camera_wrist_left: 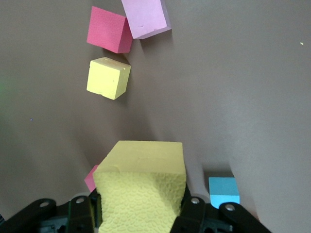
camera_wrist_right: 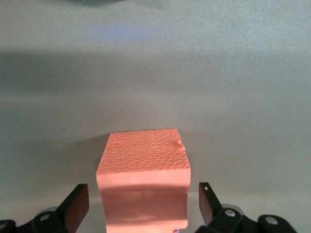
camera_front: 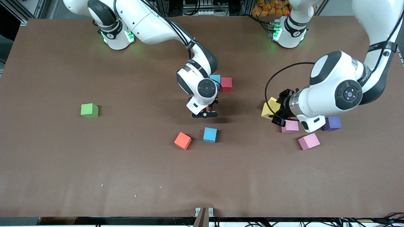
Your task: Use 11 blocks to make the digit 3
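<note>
In the front view the right end effector (camera_front: 205,114) covers nearly all of an orange block (camera_front: 207,109), leaving a sliver showing. At twelve o'clock from it, the right arm's wrist (camera_front: 202,88) hides half of a light blue block (camera_front: 216,78). The left end effector (camera_front: 274,111) masks part of the yellow block (camera_front: 270,106). At four o'clock from that, the left arm (camera_front: 328,91) overlaps a pink block (camera_front: 290,126) and a purple block (camera_front: 332,123).

In the left wrist view the yellow block hides most of a small corner (camera_wrist_left: 90,177), pink or red, and the picture's edge cuts off the yellow block itself. In the right wrist view the edge cuts off the orange block.
</note>
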Robot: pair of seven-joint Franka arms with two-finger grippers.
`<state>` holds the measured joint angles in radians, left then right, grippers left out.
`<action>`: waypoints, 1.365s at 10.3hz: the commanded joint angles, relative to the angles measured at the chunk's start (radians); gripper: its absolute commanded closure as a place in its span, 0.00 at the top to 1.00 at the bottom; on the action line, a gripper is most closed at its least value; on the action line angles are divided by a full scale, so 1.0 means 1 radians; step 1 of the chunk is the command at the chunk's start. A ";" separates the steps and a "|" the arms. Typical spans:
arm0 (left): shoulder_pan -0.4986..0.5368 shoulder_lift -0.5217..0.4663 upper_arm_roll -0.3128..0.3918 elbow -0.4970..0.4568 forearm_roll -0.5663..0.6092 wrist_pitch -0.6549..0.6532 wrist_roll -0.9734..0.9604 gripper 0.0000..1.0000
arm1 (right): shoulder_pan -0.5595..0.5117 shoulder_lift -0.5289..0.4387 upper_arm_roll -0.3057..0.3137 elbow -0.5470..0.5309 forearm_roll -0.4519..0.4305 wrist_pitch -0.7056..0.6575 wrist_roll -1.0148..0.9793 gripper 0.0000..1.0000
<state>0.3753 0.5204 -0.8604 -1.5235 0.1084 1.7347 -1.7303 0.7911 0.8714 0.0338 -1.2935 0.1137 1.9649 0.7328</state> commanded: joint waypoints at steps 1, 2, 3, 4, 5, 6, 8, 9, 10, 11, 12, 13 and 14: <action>0.002 -0.008 -0.008 0.003 -0.012 0.003 0.018 0.00 | -0.009 0.000 0.009 0.028 0.004 -0.017 0.010 1.00; 0.005 -0.008 -0.008 0.002 -0.012 0.003 0.018 0.00 | -0.010 -0.006 0.011 0.028 0.007 -0.018 0.010 1.00; 0.001 0.000 -0.008 -0.001 -0.016 0.009 0.005 0.00 | -0.015 -0.012 0.015 0.028 0.012 -0.020 0.010 1.00; -0.009 0.004 -0.008 -0.012 -0.025 0.038 -0.027 0.00 | -0.015 -0.018 0.017 0.032 0.012 -0.041 0.008 1.00; -0.022 0.010 -0.008 -0.020 -0.026 0.063 -0.079 0.00 | -0.013 -0.018 0.017 0.054 0.011 -0.070 0.008 1.00; -0.035 0.012 -0.008 -0.023 -0.026 0.086 -0.101 0.00 | -0.013 -0.018 0.017 0.075 0.007 -0.105 0.007 1.00; -0.053 0.026 -0.008 -0.027 -0.018 0.115 -0.153 0.00 | -0.016 -0.018 0.008 0.109 0.001 -0.155 -0.001 1.00; -0.055 0.024 -0.008 -0.038 -0.018 0.156 -0.220 0.00 | -0.018 -0.025 0.005 0.124 -0.005 -0.175 0.000 1.00; -0.058 0.029 -0.008 -0.055 -0.016 0.208 -0.271 0.00 | -0.029 -0.026 0.003 0.144 -0.006 -0.182 0.003 1.00; -0.064 0.030 -0.008 -0.075 -0.013 0.239 -0.294 0.00 | -0.045 -0.026 0.003 0.163 -0.008 -0.185 0.005 1.00; -0.081 0.030 -0.006 -0.078 -0.013 0.249 -0.305 0.00 | -0.064 -0.025 0.002 0.164 -0.012 -0.179 0.008 1.00; -0.094 0.032 -0.006 -0.078 -0.012 0.253 -0.328 0.00 | -0.076 -0.025 -0.012 0.164 -0.031 -0.178 0.008 1.00; -0.111 0.033 -0.006 -0.078 -0.012 0.273 -0.351 0.00 | -0.078 -0.025 -0.031 0.166 -0.035 -0.181 0.011 1.00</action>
<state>0.2845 0.5595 -0.8660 -1.5961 0.1074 1.9810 -2.0419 0.7228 0.8546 0.0158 -1.1324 0.0975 1.8024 0.7326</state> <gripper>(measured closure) 0.449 0.000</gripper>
